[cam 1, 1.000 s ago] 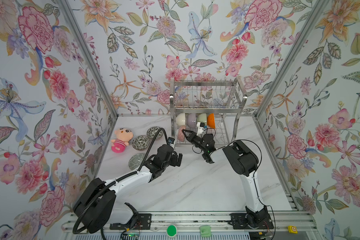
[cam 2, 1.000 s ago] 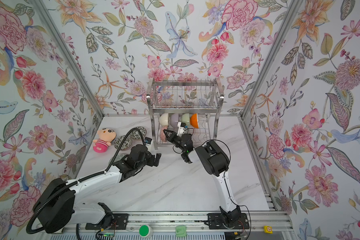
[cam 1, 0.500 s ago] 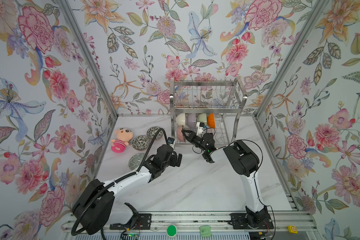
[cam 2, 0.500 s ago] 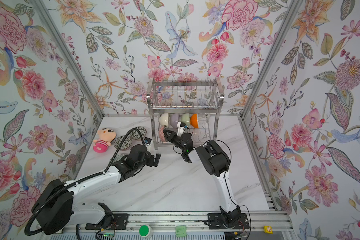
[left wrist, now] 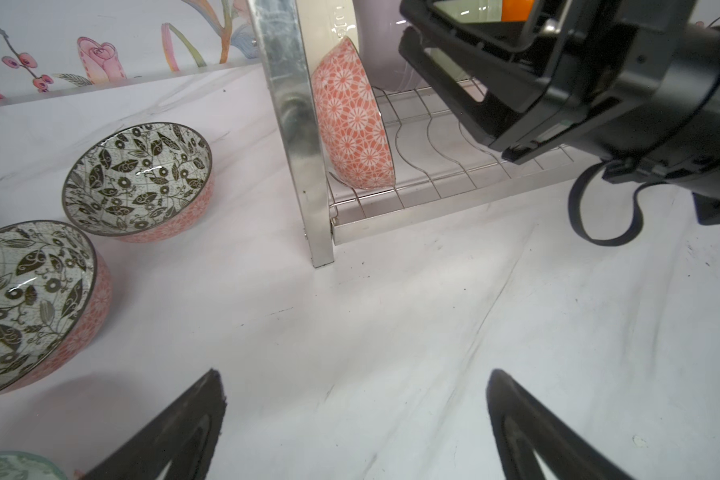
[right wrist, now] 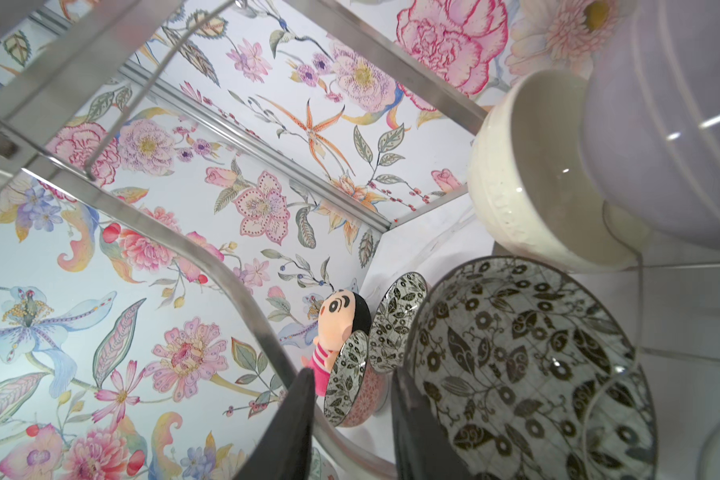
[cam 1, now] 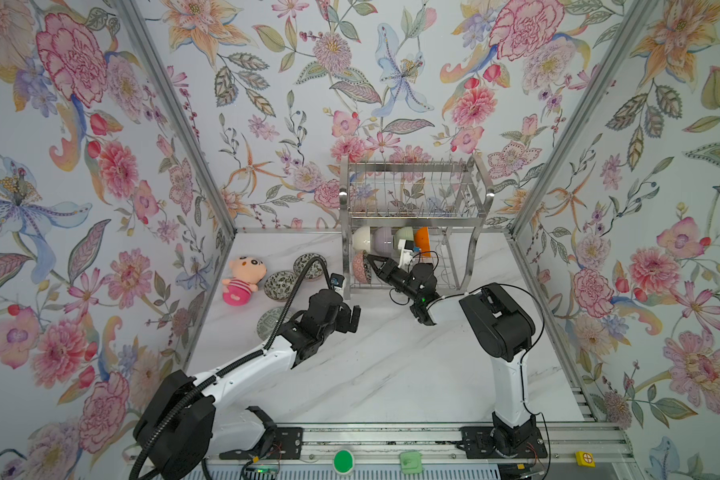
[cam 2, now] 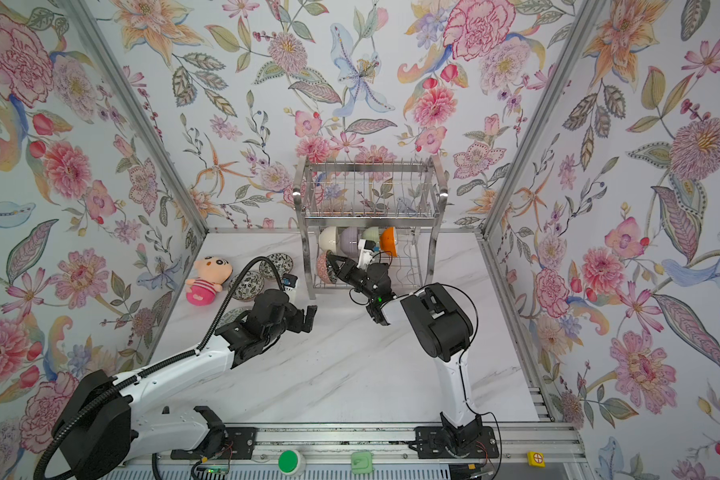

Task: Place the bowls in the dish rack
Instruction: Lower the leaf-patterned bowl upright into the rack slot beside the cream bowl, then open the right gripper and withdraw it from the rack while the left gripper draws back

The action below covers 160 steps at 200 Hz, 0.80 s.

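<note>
The dish rack [cam 1: 416, 166] stands at the back wall. Its lower shelf holds cream [cam 1: 362, 239], lilac [cam 1: 385, 243], pale green [cam 1: 404, 237] and orange-sided [cam 1: 422, 237] bowls on edge. In front of them a pink-outside, leaf-patterned bowl [left wrist: 354, 120] stands on edge by the rack's left leg [left wrist: 291, 124]. My right gripper [right wrist: 350, 372] reaches into that shelf, open, one finger against this bowl's rim [right wrist: 516, 365]. Three more patterned bowls [cam 1: 310, 266] [cam 1: 280, 285] [cam 1: 269, 322] lie on the table, the nearest partly under my left arm. My left gripper [left wrist: 354, 374] hovers open and empty before the rack.
A pink plush doll [cam 1: 242, 280] lies by the left wall beside the table bowls. The rack's upper shelf [cam 2: 370, 195] holds nothing. White marble table [cam 1: 391, 365] stretches in front of both arms. Floral walls close in the left, back and right sides.
My right gripper's jaws have parted from shut, letting go of the patterned bowl, which stays on edge in the rack. The left arm has hardly moved.
</note>
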{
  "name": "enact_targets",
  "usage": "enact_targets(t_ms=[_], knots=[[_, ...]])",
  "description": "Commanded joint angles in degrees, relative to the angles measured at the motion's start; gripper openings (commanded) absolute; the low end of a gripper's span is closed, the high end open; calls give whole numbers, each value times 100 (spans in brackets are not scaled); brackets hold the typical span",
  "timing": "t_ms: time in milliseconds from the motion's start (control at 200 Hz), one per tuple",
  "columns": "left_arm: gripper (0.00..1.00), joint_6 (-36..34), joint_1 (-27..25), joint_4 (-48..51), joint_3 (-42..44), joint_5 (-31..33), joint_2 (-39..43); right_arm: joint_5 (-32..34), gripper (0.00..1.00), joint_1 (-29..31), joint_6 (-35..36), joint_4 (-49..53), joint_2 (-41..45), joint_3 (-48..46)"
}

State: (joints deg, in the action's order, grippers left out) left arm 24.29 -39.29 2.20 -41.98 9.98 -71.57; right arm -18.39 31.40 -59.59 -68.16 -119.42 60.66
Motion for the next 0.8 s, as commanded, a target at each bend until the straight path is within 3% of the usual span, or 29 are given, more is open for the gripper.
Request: enact_targets(t_ms=[0,140,255,531,576,686,796], knots=[[99,-135,-22,606,-341,612,225,37,38,-52,205,9,411,-284],[99,-139,70,1353,-621,1351,275,-124,44,-63,658,334,837,-655],[99,-58,362,1658,-561,1602,383,-184,54,-61,1107,753,1252,-991],[99,547,1381,921,418,861,976,44,89,238,2830,2648,2488,-1522],[99,618,1552,812,580,702,1011,141,100,384,3224,3002,2695,-1531],[99,686,1850,654,818,639,983,648,99,1014,4440,4023,3136,-1401],[99,643,1961,524,901,568,814,808,99,1398,5199,4283,3344,-1441]])
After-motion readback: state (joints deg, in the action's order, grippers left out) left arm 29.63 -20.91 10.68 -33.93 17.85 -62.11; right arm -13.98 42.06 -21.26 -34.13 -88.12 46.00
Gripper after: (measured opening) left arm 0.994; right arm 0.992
